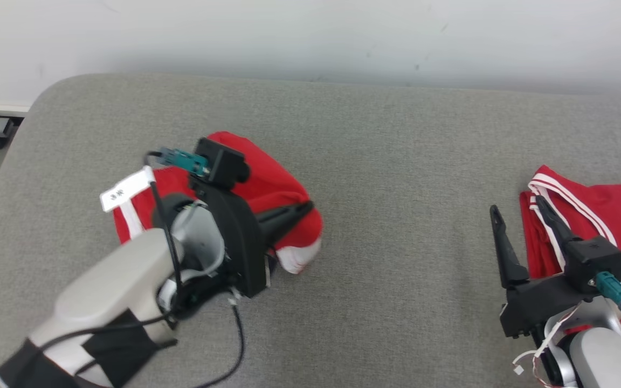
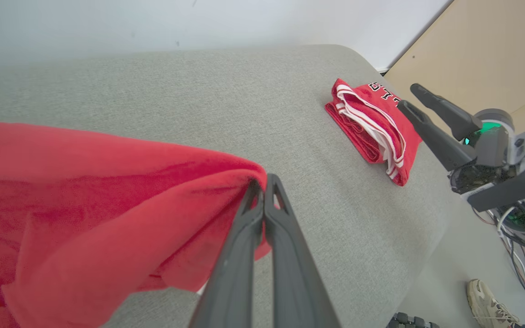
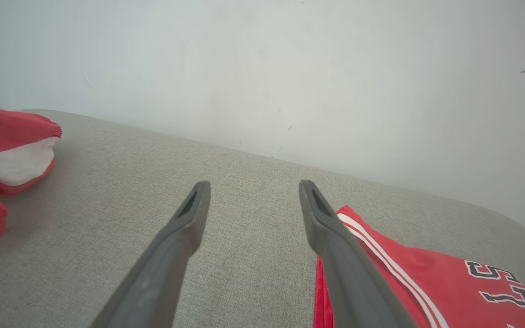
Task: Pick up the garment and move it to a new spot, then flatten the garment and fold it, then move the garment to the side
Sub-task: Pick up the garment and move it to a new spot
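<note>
The red garment [image 1: 275,186] sits bunched up left of the middle of the grey table [image 1: 397,161], with the left gripper [image 2: 262,184] pinched tight on one edge of it, maybe slightly lifted, hard to say. The right gripper [image 1: 517,206] hangs wide apart, holding nothing, by the edge of a folded red jersey [image 1: 601,210].

Two pale grey arms [image 1: 601,353] end in black wrist housings [image 1: 235,237] with long, dark, tapered fingers [image 1: 504,253], each with a teal connector [image 1: 615,288] and thin black cable [image 1: 239,337]; black bands [image 1: 114,345] wrap the left forearm [image 1: 95,296].
</note>
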Motion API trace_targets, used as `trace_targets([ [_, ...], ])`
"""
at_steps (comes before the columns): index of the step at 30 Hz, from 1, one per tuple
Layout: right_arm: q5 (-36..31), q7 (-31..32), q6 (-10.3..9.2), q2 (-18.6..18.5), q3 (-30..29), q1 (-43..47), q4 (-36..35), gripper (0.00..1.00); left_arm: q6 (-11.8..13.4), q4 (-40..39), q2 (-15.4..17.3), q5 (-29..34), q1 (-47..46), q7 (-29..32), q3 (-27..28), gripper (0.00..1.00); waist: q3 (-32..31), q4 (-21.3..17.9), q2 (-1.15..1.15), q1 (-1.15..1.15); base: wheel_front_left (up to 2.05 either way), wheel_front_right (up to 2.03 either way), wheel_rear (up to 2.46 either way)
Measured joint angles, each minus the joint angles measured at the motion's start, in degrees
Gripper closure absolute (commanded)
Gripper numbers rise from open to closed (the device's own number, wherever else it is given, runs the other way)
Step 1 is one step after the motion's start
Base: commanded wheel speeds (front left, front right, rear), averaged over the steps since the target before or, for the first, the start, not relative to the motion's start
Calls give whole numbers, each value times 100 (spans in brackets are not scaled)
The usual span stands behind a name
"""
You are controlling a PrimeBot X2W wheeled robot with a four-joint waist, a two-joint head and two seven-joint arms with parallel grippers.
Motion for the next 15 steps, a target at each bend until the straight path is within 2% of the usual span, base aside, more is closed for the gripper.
trace_targets([
  [6,2,-89,-1,123,34,1,22,0,1,135,-455,-132,250,-363,-167,100,15,-199,0,0,0,0,0],
  [15,8,-189,0,166,82,-5,86,0,1,483,-958,-108,194,-942,-108,100,78,-511,0,0,0,0,0],
])
